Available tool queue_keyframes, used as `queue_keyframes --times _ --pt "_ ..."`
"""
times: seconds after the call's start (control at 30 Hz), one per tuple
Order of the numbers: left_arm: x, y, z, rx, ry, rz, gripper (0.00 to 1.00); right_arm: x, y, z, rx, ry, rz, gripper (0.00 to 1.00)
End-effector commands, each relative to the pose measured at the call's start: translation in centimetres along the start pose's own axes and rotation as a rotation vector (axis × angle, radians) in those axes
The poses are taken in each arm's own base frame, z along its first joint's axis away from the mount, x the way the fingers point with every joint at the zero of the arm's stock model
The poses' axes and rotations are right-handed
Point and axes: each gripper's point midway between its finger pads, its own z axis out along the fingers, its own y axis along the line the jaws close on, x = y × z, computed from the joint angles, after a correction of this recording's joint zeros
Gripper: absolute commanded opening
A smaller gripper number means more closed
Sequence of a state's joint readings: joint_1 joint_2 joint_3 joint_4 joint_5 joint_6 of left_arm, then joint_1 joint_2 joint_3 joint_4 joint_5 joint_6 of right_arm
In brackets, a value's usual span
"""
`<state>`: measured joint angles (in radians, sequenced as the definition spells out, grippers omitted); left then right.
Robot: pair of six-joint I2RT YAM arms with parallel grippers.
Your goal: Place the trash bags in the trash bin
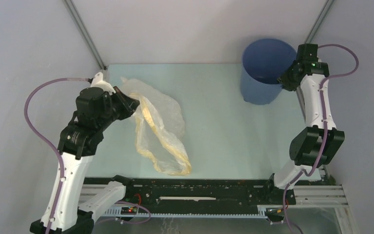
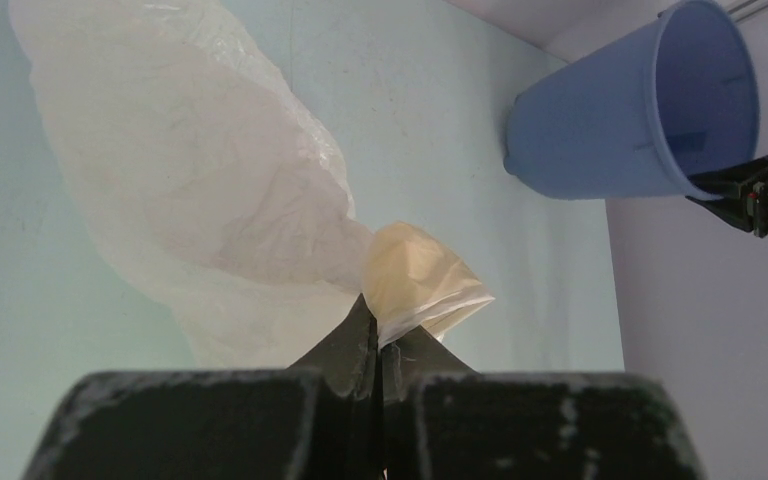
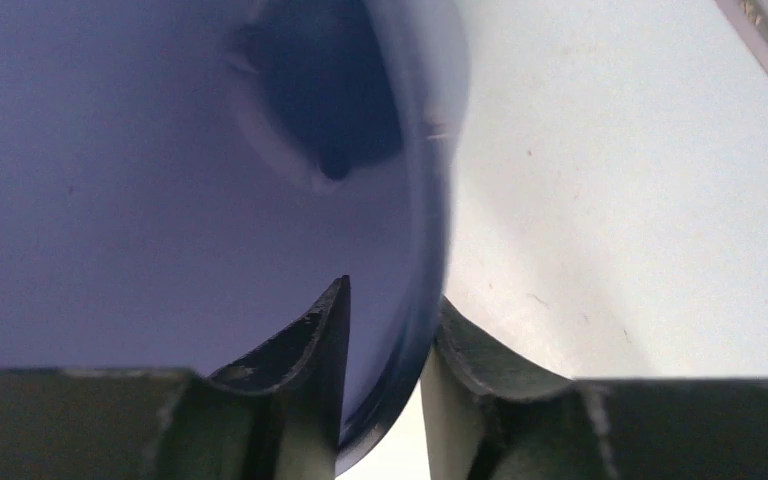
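Observation:
A pale, crinkly trash bag with a yellow rim band lies on the table's left half. My left gripper is shut on its rim, and the left wrist view shows the bag spreading from the closed fingertips of that gripper. The blue trash bin stands at the back right and also shows in the left wrist view. My right gripper is closing on the bin's rim, one finger inside the wall and one outside.
The pale green tabletop lies between bag and bin. Grey walls close in on the left, back and right. A black rail runs along the near edge by the arm bases.

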<state>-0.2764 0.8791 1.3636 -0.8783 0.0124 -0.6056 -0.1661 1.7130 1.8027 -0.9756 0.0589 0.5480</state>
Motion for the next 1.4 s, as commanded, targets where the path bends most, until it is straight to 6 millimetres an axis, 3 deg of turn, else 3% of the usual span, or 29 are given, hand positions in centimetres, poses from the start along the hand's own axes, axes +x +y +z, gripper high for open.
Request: queue_keyframes --times 0.0,0.17,0.3,0.5,0.63,0.8,1.03,1.17,1.27,1.37 --pt "-1.9 -2.0 0.2 0.067 -0.038 -0.023 0.00 2.8 1.1 -3.5 -0.099 0.055 -0.031 0.31" --pt "-2.3 -2.8 -0.2 0.089 -0.032 -0.033 0.00 7.1 1.4 -5.0 -0.141 0.149 -0.153 0.18" --pt "-2.2 -2.4 -0.8 0.071 -0.039 -0.045 0.00 10.0 1.8 -6.5 -0.153 0.226 -0.258 0.00" --pt "-2.4 -2.3 -2.0 0.059 -0.048 -0.052 0.00 12.8 4.7 -10.6 -0.344 0.258 -0.403 0.00" --pt "-2.2 -2.8 -3.3 0.089 -0.046 -0.080 0.00 15.2 6.3 -11.5 -0.422 0.385 -0.395 0.00" --pt "-1.9 -3.2 -3.7 0.124 -0.055 -0.105 0.00 18.0 6.8 -13.1 -0.433 0.481 -0.465 0.00" --pt "-0.4 -1.9 -4.1 0.101 -0.046 -0.129 0.00 17.5 6.4 -12.4 -0.347 0.430 -0.517 0.08" --pt "-0.1 -1.1 -4.0 0.070 -0.056 -0.148 0.00 17.8 7.2 -12.7 -0.386 0.448 -0.540 0.28" --pt "-0.7 -1.6 -3.9 0.070 -0.045 -0.149 0.00 17.5 7.7 -13.7 -0.401 0.426 -0.564 0.47" --pt "-1.3 -2.0 -4.1 0.068 -0.048 -0.145 0.00 17.3 8.2 -15.1 -0.419 0.389 -0.590 0.57"
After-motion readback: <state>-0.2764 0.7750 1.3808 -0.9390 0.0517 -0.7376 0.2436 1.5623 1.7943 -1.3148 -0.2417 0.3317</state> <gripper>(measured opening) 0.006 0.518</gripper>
